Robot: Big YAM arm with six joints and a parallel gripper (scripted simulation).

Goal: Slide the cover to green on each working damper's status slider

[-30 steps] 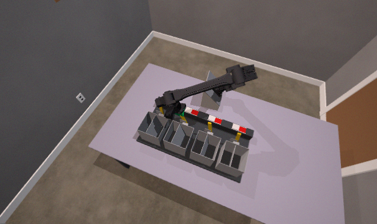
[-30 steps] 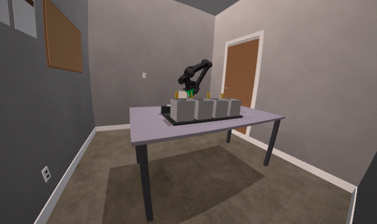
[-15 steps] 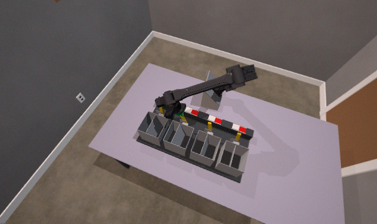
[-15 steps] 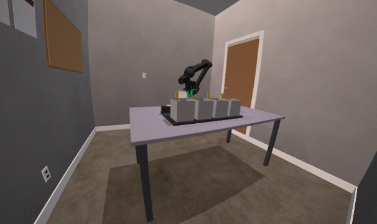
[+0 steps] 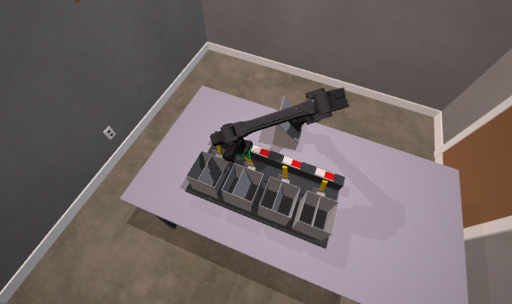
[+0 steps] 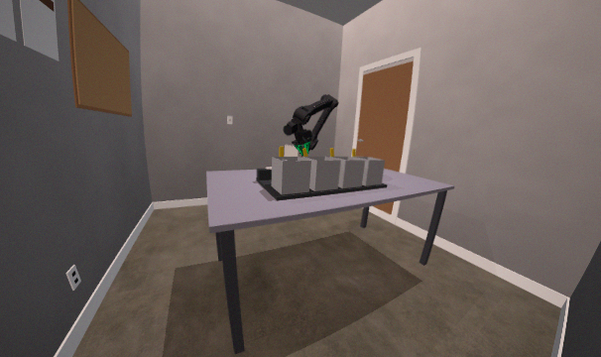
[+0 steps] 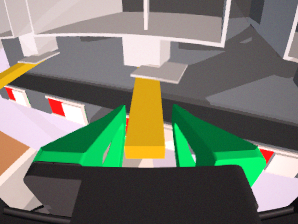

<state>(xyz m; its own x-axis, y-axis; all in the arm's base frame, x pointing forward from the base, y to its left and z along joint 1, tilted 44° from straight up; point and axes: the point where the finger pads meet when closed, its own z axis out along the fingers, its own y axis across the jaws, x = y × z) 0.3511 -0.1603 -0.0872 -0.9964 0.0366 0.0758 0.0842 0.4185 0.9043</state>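
Yellow lever [image 5: 249, 162] [image 6: 304, 152] [image 7: 145, 115], jaws open around it
Probably light, stiff; grip flat sides near the free end, swing gently.

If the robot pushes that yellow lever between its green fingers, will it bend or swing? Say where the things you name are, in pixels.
The yellow lever [image 7: 146, 117] probably won't bend: it looks thick and straight. It may swing rather than slide off, since it seems joined to the pale mount at its foot. Its smooth faces might feel slippery.

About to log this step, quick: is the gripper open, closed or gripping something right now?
Gripper: partly open, holding nothing; a yellow lever stands between its fingers with gaps either side.
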